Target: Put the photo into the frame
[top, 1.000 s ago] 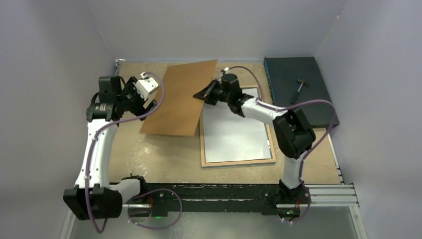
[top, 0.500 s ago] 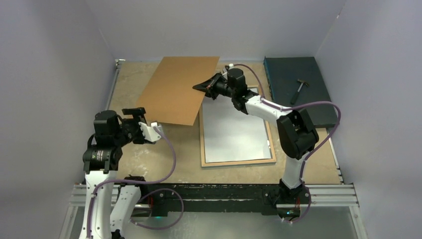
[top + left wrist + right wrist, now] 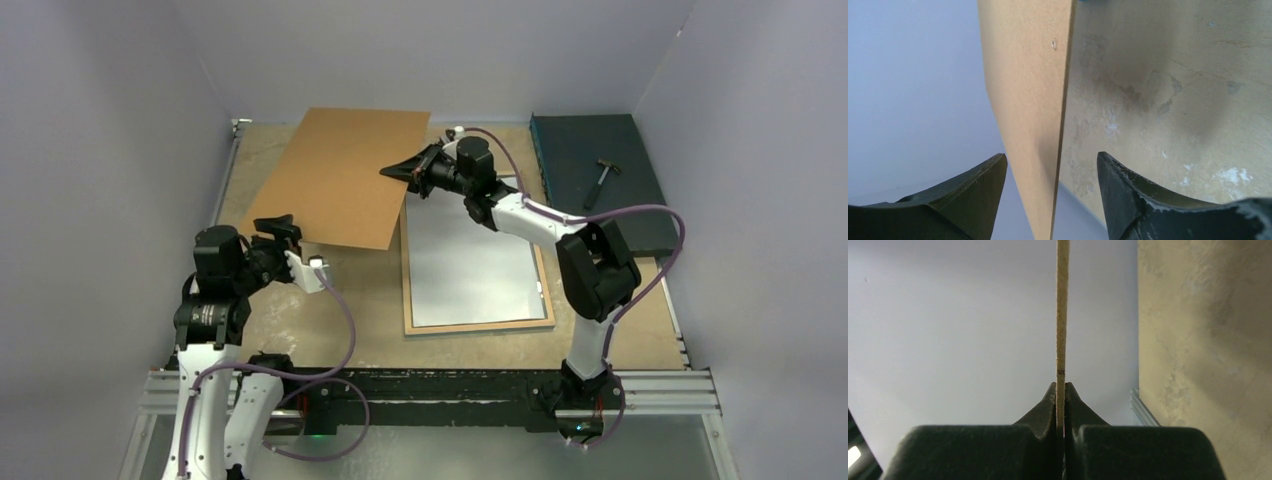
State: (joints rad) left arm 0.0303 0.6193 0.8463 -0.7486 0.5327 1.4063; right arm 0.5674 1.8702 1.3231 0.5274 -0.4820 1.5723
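Tan scuffed tabletop [image 3: 375,290] (frame [image 3: 480,326] on it), lilac walls [image 3: 100,120] rnd.

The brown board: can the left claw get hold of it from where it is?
Probably yes: the left claw is open, the board has its edge lined up between its jaws, and nothing blocks the way.

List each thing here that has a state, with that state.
backing board: lifted, tilted, pinched at one edge by the right tool.
right tool: shut on the backing board.
left tool: open, jaws either side of the board's near corner.
frame: flat on the table, back up.
photo: lying in the frame, white back up.
hammer: lying on the dark slab.
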